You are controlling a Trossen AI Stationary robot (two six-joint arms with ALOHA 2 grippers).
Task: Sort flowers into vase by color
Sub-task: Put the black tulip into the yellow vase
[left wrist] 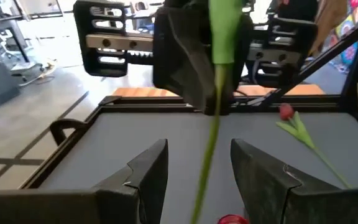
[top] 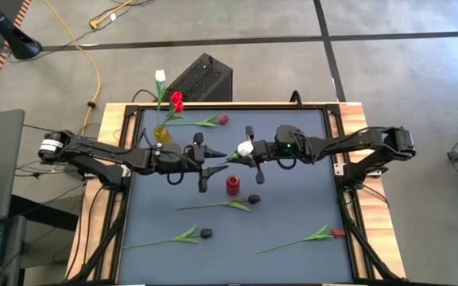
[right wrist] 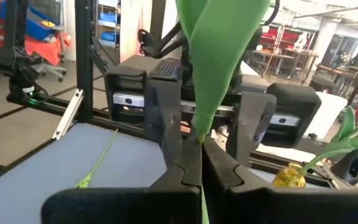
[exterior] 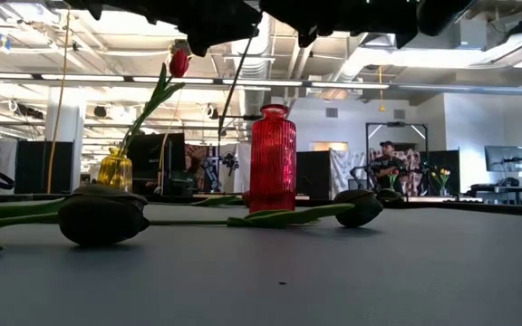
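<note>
A white tulip (top: 246,148) is pinched by its stem in the right gripper (top: 254,159), jaws closed tight, held up above the red vase (top: 233,185) mid-table. The left gripper (top: 205,161) is parked part open around the same stem (probably so a handover can be made). Other flowers (top: 217,205) are left lying on the table (top: 293,214); the yellow vase (top: 162,133) is already stocked.

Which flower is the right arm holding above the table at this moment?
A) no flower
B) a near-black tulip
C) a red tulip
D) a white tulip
D. In the high view the right gripper has a white tulip with its bud beside it, and the right wrist view shows the jaws shut on the green stem, while the left gripper waits open close by.
</note>
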